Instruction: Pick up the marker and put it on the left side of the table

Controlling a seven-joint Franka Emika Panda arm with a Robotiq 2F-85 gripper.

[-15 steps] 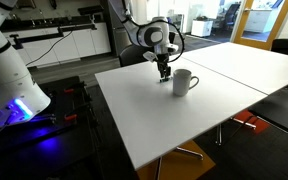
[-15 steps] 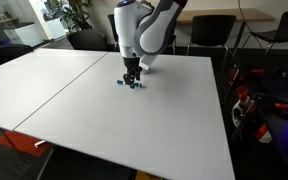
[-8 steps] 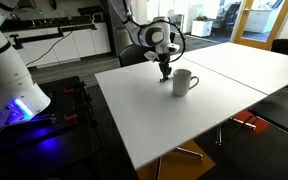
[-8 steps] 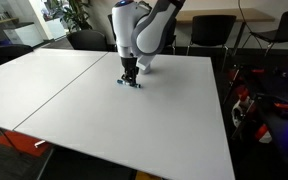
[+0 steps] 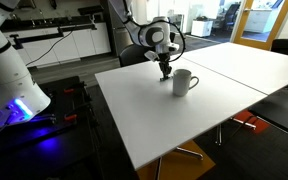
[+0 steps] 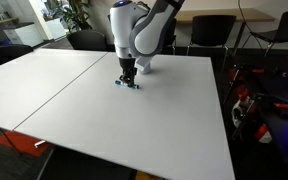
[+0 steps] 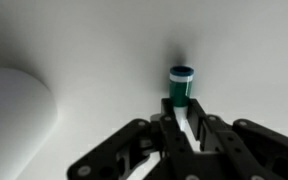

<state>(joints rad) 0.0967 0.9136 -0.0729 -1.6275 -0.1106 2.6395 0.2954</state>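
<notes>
The marker (image 7: 180, 88) is a slim dark green-blue stick that pokes out past my fingertips in the wrist view, lying on the white table (image 7: 94, 40). My gripper (image 7: 181, 112) is shut on the marker, its black fingers pressed on both sides of it. In an exterior view the gripper (image 6: 128, 79) stands straight down on the table (image 6: 104, 120) with the marker (image 6: 133, 84) showing as a small bluish bit at its tips. In an exterior view the gripper (image 5: 165, 73) touches the table (image 5: 154, 120) just beside the white mug.
A white mug (image 5: 183, 82) stands close beside the gripper and shows as a pale blur (image 7: 14, 115) in the wrist view. Chairs (image 6: 212, 32) ring the far table edge. My own robot base (image 5: 9, 70) with blue light stands beside the table.
The jaws have closed on the marker. The arm has barely moved and stays low over the table.
</notes>
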